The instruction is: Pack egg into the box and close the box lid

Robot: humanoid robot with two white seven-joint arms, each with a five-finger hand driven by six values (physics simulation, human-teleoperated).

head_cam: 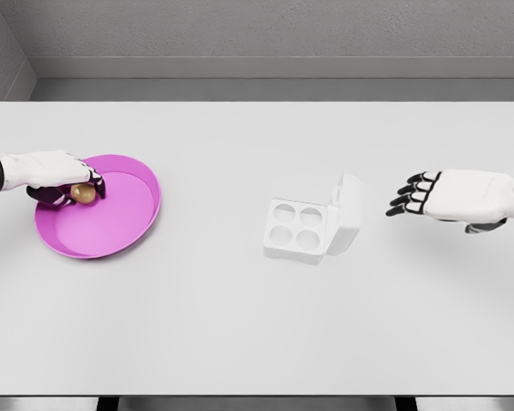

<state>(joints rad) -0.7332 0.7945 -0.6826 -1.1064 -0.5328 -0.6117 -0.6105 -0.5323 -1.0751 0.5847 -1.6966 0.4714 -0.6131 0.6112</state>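
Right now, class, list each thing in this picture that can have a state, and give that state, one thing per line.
egg box: lid open, all four cups empty.
egg: in the pink dish, not yet packed, fingers around it.
pink dish: upright on the table, holding the egg.
left hand: curled on the egg.
right hand: open, holding nothing, hovering right of the box.

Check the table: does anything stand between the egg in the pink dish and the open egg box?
Nothing visible does. Between the egg under the left hand and the box, only the dish rim and bare table lie.
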